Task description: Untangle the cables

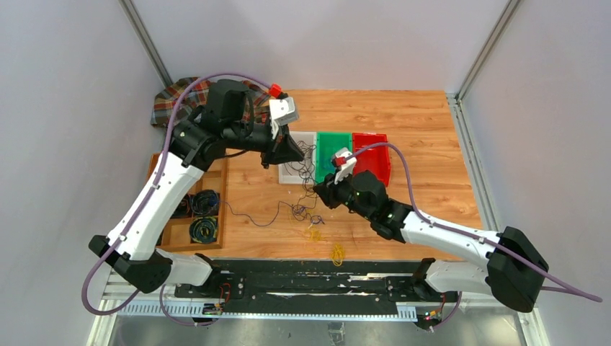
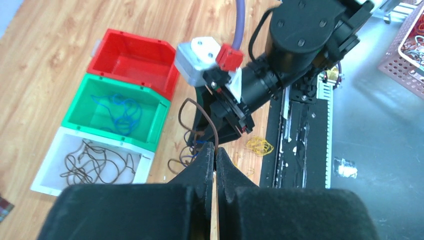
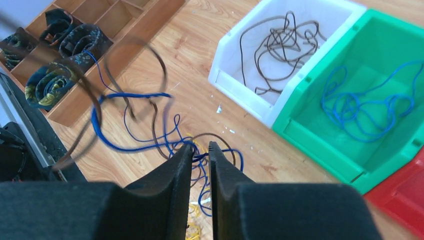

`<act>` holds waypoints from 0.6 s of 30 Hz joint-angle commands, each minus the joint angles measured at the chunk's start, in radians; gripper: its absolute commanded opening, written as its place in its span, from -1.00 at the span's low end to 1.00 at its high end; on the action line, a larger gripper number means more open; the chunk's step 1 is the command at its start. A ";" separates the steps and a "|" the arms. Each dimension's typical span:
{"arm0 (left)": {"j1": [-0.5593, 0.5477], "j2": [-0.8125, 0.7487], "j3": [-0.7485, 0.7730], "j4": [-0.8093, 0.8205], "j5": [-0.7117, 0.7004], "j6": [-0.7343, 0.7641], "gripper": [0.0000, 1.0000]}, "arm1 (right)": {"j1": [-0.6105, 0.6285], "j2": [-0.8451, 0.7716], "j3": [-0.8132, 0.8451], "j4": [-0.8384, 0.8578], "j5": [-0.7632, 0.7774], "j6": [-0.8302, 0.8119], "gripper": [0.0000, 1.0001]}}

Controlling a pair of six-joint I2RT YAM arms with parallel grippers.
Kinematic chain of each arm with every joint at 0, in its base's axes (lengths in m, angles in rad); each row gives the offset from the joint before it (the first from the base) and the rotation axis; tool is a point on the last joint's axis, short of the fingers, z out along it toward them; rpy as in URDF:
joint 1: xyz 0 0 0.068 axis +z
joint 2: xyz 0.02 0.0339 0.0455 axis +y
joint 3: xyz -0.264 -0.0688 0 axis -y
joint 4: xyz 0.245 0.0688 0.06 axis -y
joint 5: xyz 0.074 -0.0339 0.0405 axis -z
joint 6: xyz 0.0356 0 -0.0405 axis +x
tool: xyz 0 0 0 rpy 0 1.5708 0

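On the wooden table [image 1: 432, 137], both arms reaching in toward centre. Left arm [image 1: 155, 205] raised, wrist high over the bins; right arm [image 1: 447, 234] lower, wrist well above the wood.

Tray [image 1: 223, 189] at left edge, dark coils [image 1: 205, 229] in its compartments.

Three bins in a row beyond centre:
- white bin [image 3: 235, 85], loose brown strands [image 3: 280, 45] inside
- green bin [image 3: 300, 107], blue strands [image 3: 360, 110] inside
- red bin [image 2: 132, 52] at the right end of the row

Cables [image 1: 304, 211] in a loose knot on the wood, just in front of white bin. Brown, blue and yellow mixed, no single axis. One thin strand [image 1: 259, 224] trailing out of knot leftward, long axis across the table toward tray.

Brown cable [image 2: 210, 116] rising from knot up to left gripper [image 2: 216, 152], long axis steep, upper end arched above the tips. Left gripper clamped tight on that brown cable.

Right gripper [image 3: 201, 147] nearly level above the knot, jaws nearly together with a thin slit. Pinching strands or not: cannot tell.

Yellow loops [image 2: 259, 145] on the wood apart from knot, nearer the arm bases.
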State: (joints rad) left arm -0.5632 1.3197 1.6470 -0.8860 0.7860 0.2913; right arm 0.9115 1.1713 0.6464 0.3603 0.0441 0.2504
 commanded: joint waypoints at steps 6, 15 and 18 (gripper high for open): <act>0.000 0.023 0.264 -0.083 -0.063 0.008 -0.99 | 0.016 -0.034 -0.178 0.024 0.138 0.107 -0.96; 0.000 0.048 0.464 -0.085 -0.234 0.035 -0.99 | 0.015 -0.107 -0.327 -0.014 0.209 0.205 -0.99; 0.000 0.067 0.540 -0.083 -0.281 0.048 -0.99 | 0.015 -0.134 -0.363 -0.039 0.220 0.233 -0.99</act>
State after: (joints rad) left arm -0.5632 1.3628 2.1014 -0.9752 0.5964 0.3180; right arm 0.9157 1.0760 0.3252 0.3595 0.2111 0.4206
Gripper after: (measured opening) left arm 0.020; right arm 0.010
